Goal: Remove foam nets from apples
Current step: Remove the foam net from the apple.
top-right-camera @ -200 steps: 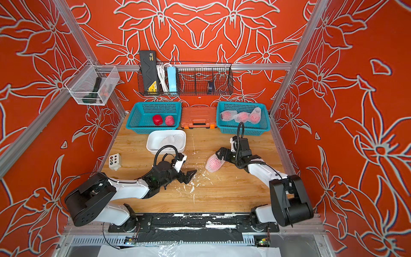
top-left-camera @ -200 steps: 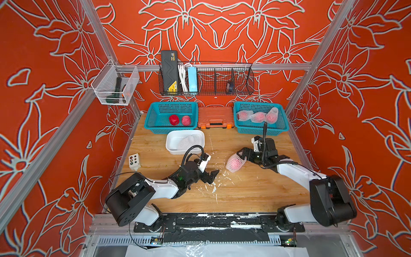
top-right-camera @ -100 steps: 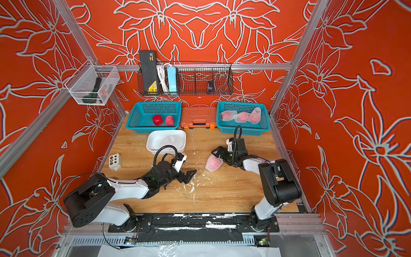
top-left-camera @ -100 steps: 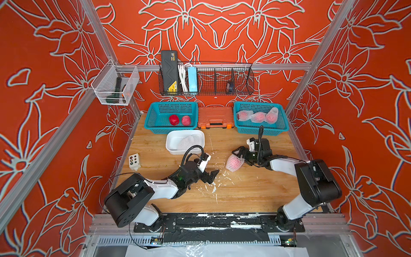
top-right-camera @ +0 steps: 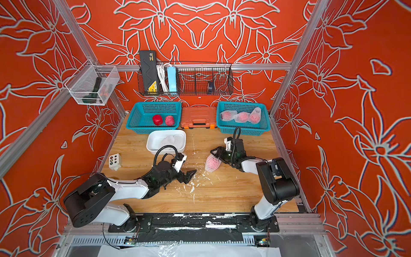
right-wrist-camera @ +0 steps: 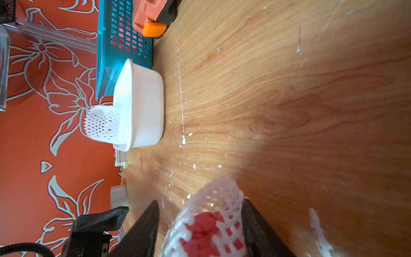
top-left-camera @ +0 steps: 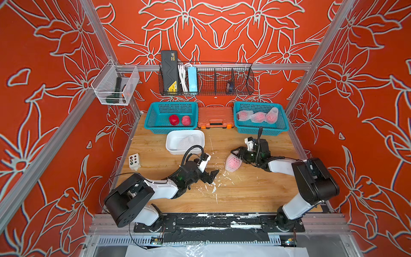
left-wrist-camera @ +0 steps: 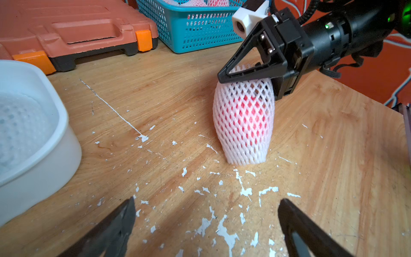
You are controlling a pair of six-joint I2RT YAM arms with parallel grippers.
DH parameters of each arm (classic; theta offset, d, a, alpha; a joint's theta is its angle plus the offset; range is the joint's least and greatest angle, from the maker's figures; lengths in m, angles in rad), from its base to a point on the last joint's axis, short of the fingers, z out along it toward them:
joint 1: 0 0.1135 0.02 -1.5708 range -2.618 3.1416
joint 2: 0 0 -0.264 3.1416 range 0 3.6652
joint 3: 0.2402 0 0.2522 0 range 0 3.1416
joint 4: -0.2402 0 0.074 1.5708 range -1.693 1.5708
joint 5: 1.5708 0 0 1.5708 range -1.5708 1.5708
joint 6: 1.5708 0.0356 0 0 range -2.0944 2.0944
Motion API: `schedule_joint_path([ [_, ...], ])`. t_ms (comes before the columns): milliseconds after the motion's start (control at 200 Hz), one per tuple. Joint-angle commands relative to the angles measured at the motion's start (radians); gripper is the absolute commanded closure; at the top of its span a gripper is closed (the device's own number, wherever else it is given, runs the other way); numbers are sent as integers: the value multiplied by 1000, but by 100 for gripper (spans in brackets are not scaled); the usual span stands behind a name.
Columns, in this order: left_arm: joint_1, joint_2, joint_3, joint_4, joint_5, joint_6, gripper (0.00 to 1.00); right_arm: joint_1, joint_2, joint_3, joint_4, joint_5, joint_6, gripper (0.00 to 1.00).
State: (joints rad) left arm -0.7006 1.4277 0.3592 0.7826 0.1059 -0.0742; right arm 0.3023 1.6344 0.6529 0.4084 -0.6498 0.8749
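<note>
Step in hand: judging by the two fruits already bare, the third one is being unwrapped, with the right pincer [right-wrist-camera: 200, 201] going for the upper end of the sleeve.
Thing in hand: the apple [right-wrist-camera: 200, 231] is standing upright inside its white net [left-wrist-camera: 242, 133] on the tabletop [top-left-camera: 244, 191], about the middle and slightly toward the right edge.
Right pincer: it is straddling the net's upper end, one finger touching the mesh and a sliver of wood showing beside the other. Whether it is pinching yet I cannot tell.
Left pincer: the left pincer [left-wrist-camera: 206, 201] is hovering low over the wood, spread wide and pointing at the net, near it but apart.
Done: two bare apples [top-left-camera: 174, 119] are lying in the left basket [top-left-camera: 153, 124] at the far left corner. The empty nets [top-left-camera: 189, 140] are lying in the white tub [top-left-camera: 170, 144] just in front of it.
Waiting: three wrapped apples [top-left-camera: 258, 116] are lying in the right basket [top-left-camera: 262, 131] at the far right corner.
Next move: it is probably calling for a firm pinch on mesh alone, with the other pincer holding the fruit or the lower end. The foam looks stretchy and will likely give before sliding.
</note>
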Motion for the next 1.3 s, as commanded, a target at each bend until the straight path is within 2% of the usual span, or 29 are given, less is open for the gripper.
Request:
schedule_joint_path([
  [0,-5,-24,24,-17,-11,10,3,6,20,-21,34,-8,-7,54],
  [145,-6,-28,29,-23,-16,11,3,7,-3,-13,22,-6,-19,66],
  [205,-5,-31,32,-26,-18,11,3,8,-25,-7,8,-5,-35,74],
  [280,-5,-42,33,-29,-24,11,3,12,-59,3,-23,3,-73,90],
  [365,-5,-60,24,-20,-49,14,3,18,-97,20,-82,18,-144,94],
  [400,-5,-67,15,-14,-62,16,3,20,-115,25,-102,24,-172,100],
  [661,-5,-127,-20,0,-140,29,3,101,-254,63,-195,90,-387,100],
  [751,-6,-140,-35,18,-166,34,3,201,-287,38,-147,198,-526,100],
  [806,-5,-141,-39,24,-173,34,3,262,-281,11,-92,314,-592,100],
  [866,-6,-138,-36,25,-174,33,3,266,-250,5,-43,342,-548,100],
  [996,-5,-142,-26,0,-169,40,3,266,-199,27,17,261,-506,100],
  [1291,-5,-133,-37,21,-201,39,3,270,-121,-14,157,228,-521,100],
])
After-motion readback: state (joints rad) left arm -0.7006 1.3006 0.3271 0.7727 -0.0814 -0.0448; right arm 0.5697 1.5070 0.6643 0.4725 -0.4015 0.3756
